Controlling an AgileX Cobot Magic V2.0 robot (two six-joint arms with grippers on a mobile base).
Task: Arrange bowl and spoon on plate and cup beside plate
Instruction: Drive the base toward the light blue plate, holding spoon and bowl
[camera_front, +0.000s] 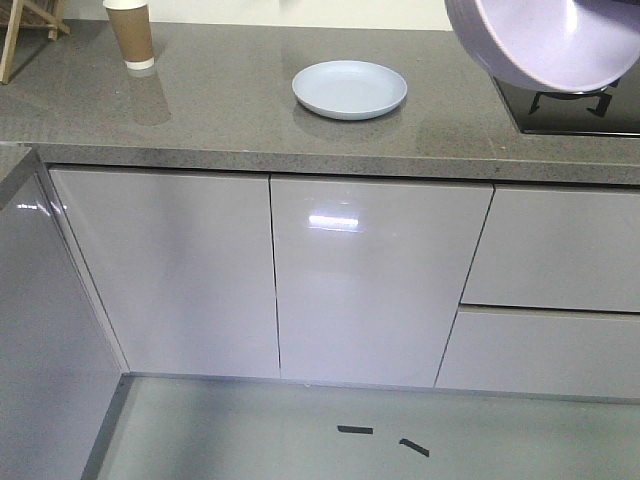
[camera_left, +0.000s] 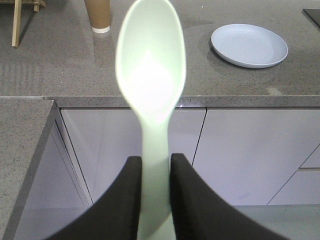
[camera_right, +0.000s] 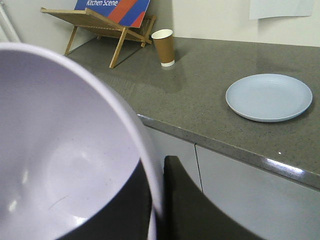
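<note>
Table (camera_front: 220, 110) of grey speckled stone fills the upper part of the front view. On it, upper centre, the plate (camera_front: 349, 89) lies flat with nothing in it. Next in size, the bowl (camera_front: 560, 40) is held tilted in the air in the upper right corner of that view, overlapping the black hob (camera_front: 570, 105). The right jaws are clamped on its rim, one inside the wall and one outside, as the right wrist view shows, and the bowl is empty. The plate lies to the left of the bowl in the front view, so I judge the right arm the nearer one and the bowl the first to go down. The cup (camera_front: 130, 32) stands upright at the upper left, well apart from the plate; whether anything is in it cannot be seen. Smallest, the spoon (camera_left: 150, 75) is pinched by its handle in the left jaws, narrow around it. Its long axis runs straight up the left wrist view, head towards the table, with the plate up and to the right of it
</note>
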